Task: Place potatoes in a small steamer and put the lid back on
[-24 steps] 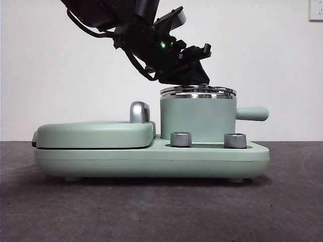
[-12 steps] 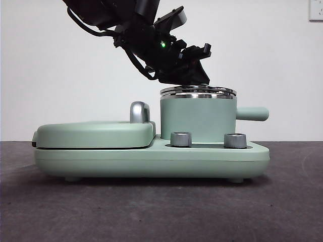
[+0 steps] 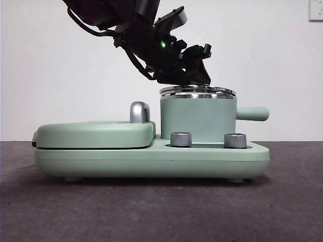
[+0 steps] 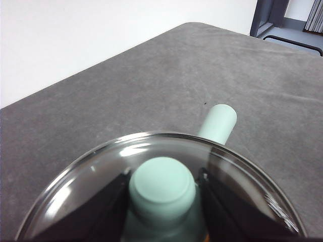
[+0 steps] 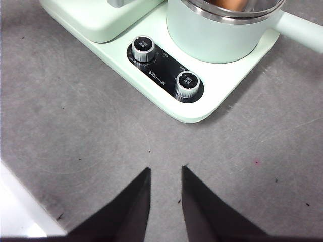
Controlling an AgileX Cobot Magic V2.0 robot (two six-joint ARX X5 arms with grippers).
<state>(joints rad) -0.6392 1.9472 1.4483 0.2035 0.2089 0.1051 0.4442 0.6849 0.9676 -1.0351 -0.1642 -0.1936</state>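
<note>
The small steamer (image 3: 198, 118) stands on the right half of a mint-green cooker base. The glass lid (image 3: 198, 91) lies flat on the steamer's steel rim. My left gripper (image 3: 194, 78) reaches down from the upper left, opening around the lid's green knob (image 4: 162, 186), one jaw on each side. Through the lid (image 5: 237, 6), the right wrist view shows a strip of the orange-brown potatoes (image 5: 229, 3) inside the steamer (image 5: 222, 35). My right gripper (image 5: 165, 171) hovers over bare table in front of the cooker, part open, with nothing in it.
On the left of the cooker base (image 3: 151, 159) is a flat green griddle box (image 3: 96, 133) with a chrome handle (image 3: 139, 112). Two steel dials (image 3: 180, 139) sit on the front. The steamer's side handle (image 3: 252, 113) sticks out to the right.
</note>
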